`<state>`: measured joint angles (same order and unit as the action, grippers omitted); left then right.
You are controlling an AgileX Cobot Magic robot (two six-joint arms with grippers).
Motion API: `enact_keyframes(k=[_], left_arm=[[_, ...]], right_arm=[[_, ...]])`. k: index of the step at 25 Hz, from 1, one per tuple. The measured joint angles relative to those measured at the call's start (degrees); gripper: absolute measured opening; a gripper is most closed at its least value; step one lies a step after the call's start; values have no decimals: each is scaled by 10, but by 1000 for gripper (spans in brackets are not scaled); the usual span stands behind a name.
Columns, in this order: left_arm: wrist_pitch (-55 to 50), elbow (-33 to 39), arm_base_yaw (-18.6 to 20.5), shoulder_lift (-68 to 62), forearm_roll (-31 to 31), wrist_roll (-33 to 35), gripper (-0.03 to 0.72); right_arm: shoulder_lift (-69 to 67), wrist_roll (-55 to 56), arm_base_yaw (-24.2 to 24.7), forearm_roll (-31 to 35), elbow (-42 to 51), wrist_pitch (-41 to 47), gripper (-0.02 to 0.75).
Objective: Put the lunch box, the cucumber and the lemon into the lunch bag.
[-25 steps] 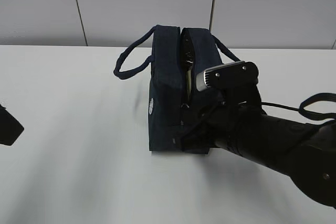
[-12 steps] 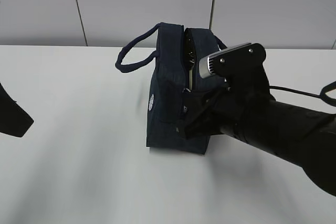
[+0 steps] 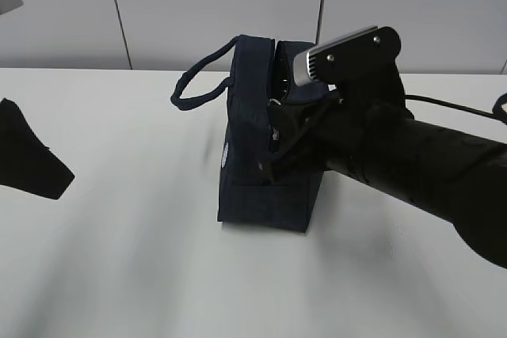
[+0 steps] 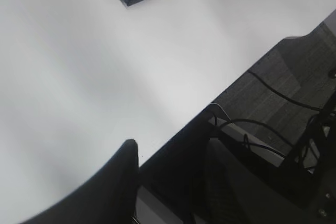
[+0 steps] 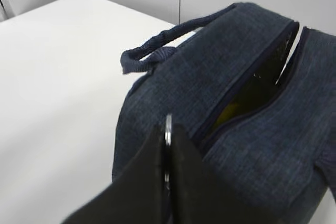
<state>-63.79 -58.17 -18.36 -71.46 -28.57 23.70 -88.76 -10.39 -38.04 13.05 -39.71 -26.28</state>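
Right claw [image 5: 167, 153] is sitting nearest the lens in the right wrist view, fingers pressed together and pinching the silver ring pull [image 5: 168, 124] of the zipper at the near end of the lunch bag [image 5: 210, 103], judging it is gripping the ring so the zip can be drawn along the top seam. Just past the ring the zipper slot [image 5: 252, 90] is gaping, and a patch of yellow [image 5: 229, 112] is showing inside, likely the lemon already lying in there; lunch box and cucumber are not showing anywhere on the surface, so probably packed too, cannot confirm. In the exterior view the right arm [image 3: 412, 172] is leaning in against the bag's right side, bag [image 3: 253, 156] standing upright on the white surface [image 3: 119, 219], one loop handle [image 3: 198, 85] sticking out leftward, far one hidden. Left claw [image 4: 121, 182] is hanging well apart from the bag near the surface edge, fingers spread and holding nothing, moving in toward the bag. Task is looking near done, closing step in hand
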Motion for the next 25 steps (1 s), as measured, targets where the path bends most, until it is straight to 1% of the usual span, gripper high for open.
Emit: enact_keyframes(k=[4,5,8,10,14,17,19,22,25], left_arm=[[44,0,-3,-19,0,22,296],[62,0,-8,-23,0,29,305],[132,19,-37,-32,-1,47,331],[183,38,-63,-36,0,52,337],[299,81,-102,-37,4,56,342],[387,115,-116,-39,3,57,342],[425,137,-122,-42,-4,58,342],[458,151,-131,-62,-19,58,342],[492,153,-149,-101,-36,58,342]], right_arm=[[2,-20,0,19,-4,4,0],[2,-22,0,24,-4,5,0],[2,-27,0,30,-6,6,0],[2,-29,0,38,-7,7,0],[2,-30,0,47,-13,9,0],[2,-31,0,56,-23,12,0],[2,-31,0,63,-28,17,0],[2,-32,0,73,-34,20,0],[2,-32,0,78,-36,23,0]])
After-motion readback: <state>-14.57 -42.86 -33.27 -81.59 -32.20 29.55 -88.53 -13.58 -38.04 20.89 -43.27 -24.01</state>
